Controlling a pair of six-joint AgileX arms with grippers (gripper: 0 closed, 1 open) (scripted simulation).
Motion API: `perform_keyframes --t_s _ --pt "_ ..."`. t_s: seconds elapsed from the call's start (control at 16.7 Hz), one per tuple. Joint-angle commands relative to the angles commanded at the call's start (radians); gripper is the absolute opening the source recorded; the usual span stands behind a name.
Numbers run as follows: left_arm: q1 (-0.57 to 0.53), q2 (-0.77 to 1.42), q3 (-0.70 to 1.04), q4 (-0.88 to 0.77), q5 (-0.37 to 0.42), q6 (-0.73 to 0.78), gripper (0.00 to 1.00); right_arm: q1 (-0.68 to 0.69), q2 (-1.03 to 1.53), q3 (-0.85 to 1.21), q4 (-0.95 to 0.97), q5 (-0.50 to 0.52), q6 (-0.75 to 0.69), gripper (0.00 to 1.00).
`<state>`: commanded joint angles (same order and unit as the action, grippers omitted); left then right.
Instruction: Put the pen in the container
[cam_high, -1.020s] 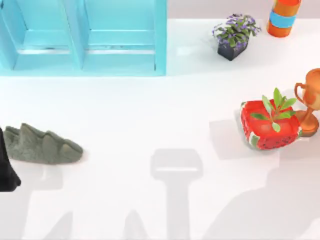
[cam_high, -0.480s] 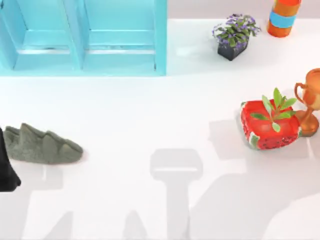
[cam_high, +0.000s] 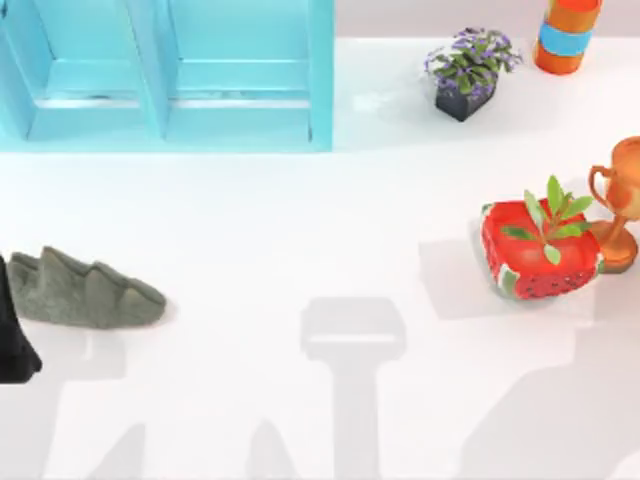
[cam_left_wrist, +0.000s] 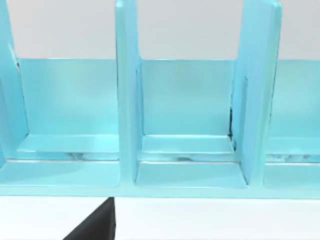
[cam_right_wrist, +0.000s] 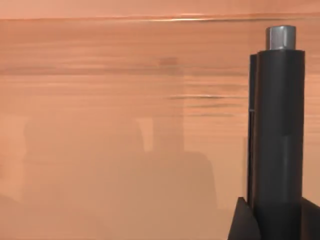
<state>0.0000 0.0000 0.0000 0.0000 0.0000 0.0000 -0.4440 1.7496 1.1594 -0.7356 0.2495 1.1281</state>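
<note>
White bench with a blue container at the back left.

Right wrist view: the pen, its silver-grey cap up, sits clamped between the right jaws before an orange-brown wall. Left arm waits at the left edge beside a grey rock; its jaws, cannot tell.

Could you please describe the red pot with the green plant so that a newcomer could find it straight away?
Look at the table's right side, beside the copper trophy cup. The red pot sits to its left, squarish, patterned like a watermelon, with a leafy green sprout, unlike the dark-potted purple plant farther back.
</note>
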Motion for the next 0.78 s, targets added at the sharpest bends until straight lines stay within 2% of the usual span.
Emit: perform_keyframes --t_s 0.24,0.78 --pt "0.000 0.000 0.000 0.000 0.000 0.000 1.00 -0.002 0.001 -0.001 0.001 0.000 -0.001 0.00" --pt "0.000 0.000 0.000 0.000 0.000 0.000 1.00 -0.002 0.001 -0.001 0.001 0.000 -0.001 0.68"
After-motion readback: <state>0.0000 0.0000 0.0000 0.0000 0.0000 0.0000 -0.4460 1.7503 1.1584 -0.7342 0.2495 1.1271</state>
